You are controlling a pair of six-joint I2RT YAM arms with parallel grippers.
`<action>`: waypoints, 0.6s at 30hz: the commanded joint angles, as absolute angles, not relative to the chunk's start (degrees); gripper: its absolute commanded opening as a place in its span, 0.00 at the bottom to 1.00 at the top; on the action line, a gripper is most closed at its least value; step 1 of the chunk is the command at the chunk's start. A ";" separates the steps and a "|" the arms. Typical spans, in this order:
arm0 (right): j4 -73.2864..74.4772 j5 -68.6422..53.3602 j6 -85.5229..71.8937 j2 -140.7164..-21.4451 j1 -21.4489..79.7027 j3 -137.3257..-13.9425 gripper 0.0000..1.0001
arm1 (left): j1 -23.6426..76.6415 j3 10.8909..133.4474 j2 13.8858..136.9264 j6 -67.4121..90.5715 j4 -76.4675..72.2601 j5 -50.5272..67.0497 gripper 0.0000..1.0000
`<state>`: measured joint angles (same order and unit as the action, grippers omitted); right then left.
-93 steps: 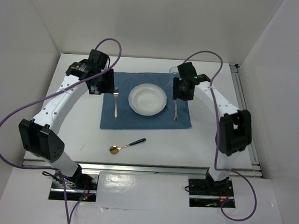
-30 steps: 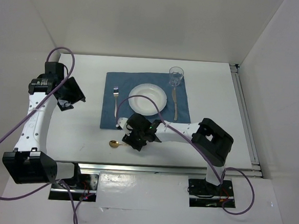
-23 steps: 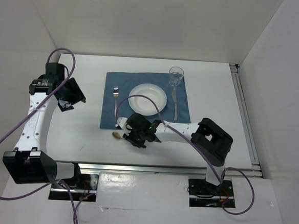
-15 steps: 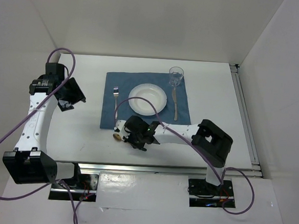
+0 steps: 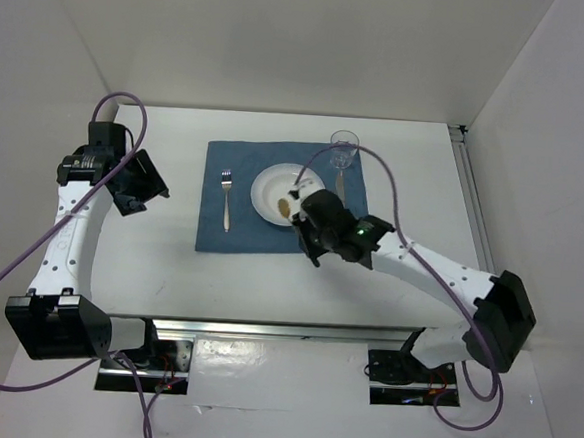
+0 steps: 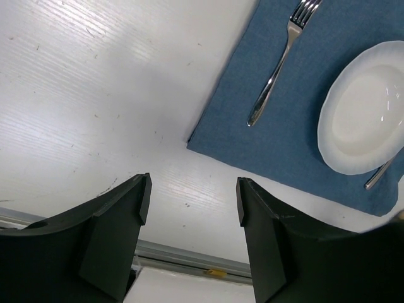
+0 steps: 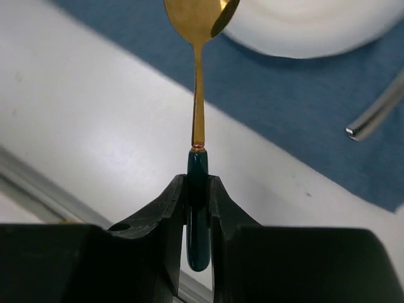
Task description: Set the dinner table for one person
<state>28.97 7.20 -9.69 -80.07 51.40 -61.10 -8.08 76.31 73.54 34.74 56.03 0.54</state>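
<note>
On the dinner table (image 5: 169, 261) lies a cloth (image 5: 211, 235) bearing a plate (image 5: 271, 186), fork (image 5: 226, 199) left, knife (image 6: 379, 176) right, glass (image 5: 343, 150) behind.

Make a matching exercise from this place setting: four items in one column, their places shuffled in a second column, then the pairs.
Items:
1. fork
2. glass
3. spoon
4. plate

Places:
A. middle of the blue cloth
B. clamped in the right gripper
C. far right corner of the cloth
D. on the cloth, left of the plate

Pairs: 1-D, 2-C, 3-B, 4-A
</note>
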 commanded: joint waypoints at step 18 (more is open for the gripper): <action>29.00 3.69 -18.81 -92.36 19.43 -71.62 0.00 | -8.35 76.82 71.98 34.45 54.84 3.16 0.73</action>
